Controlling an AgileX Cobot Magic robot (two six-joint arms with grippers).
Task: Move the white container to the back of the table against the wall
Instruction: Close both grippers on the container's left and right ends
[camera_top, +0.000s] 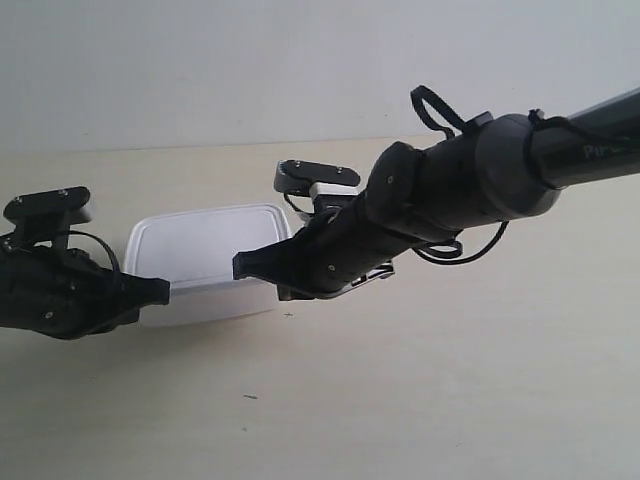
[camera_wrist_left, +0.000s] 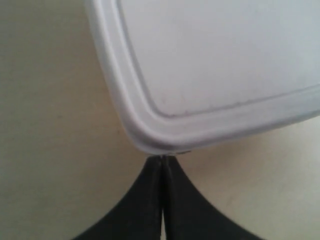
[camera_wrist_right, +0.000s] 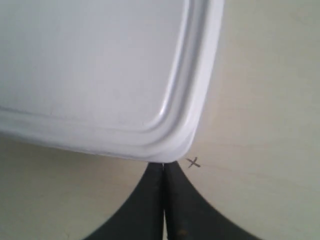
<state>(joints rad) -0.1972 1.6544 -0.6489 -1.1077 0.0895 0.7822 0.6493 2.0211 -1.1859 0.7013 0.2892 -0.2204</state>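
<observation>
The white container (camera_top: 205, 245) lies flat on the cream table (camera_top: 450, 390), some way in front of the pale wall (camera_top: 250, 60). The arm at the exterior view's left has its gripper (camera_top: 163, 290) shut, tips against the container's near left corner. In the left wrist view that gripper (camera_wrist_left: 162, 158) touches the lid's rounded corner (camera_wrist_left: 160, 142) with its fingers pressed together. The arm at the exterior view's right reaches across, its gripper (camera_top: 240, 266) at the near right corner. The right gripper (camera_wrist_right: 163, 164) is shut too, tips meeting the container (camera_wrist_right: 90, 65) at its corner. Neither holds anything.
A small pencilled cross (camera_wrist_right: 193, 162) marks the table beside the container's near right corner, also visible as the cross (camera_top: 289, 315). A tiny dark speck (camera_top: 250, 397) lies nearer the front. Bare table lies between the container and the wall.
</observation>
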